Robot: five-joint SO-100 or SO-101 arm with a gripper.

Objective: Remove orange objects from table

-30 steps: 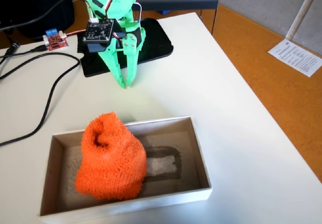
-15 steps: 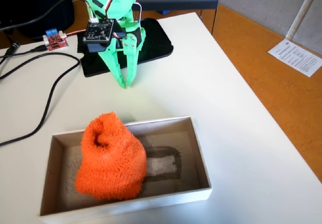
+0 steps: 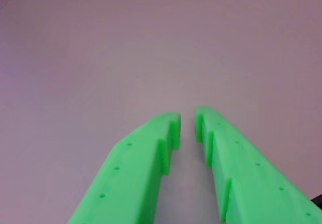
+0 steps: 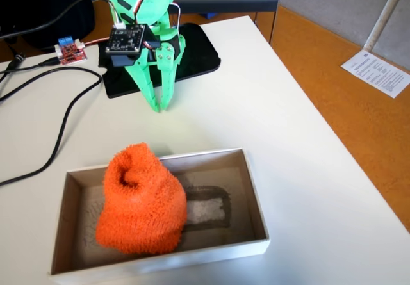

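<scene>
Seemingly, the task's work is done: the orange bundle (image 4: 141, 202) is seen resting inside the shallow cardboard box (image 4: 256, 195), pressed against the box's left half and rising above its rim. All places below are given relative to that box.

Beyond the box's far wall, well apart from it, the green gripper (image 4: 159, 107) is held tip-down over the white bench (image 4: 282, 105). Its jaws are nearly closed, with only a narrow slit between the tips, and nothing is held in them. In the wrist view the gripper (image 3: 187, 123) is shown over bare bench only.

Farther beyond the box, a black pad (image 4: 198, 51) is seen under the arm, and a small red circuit board (image 4: 69, 51) lies toward the far left, with black cables (image 4: 57, 144) trailing from it past the box's left side.

Several risks are judged to remain. The bundle is soft and stands taller than the box walls, so it could be tipped out if the box were nudged. A low sweep of the arm could snag the loose cables, and the red board could be dragged by them.
</scene>
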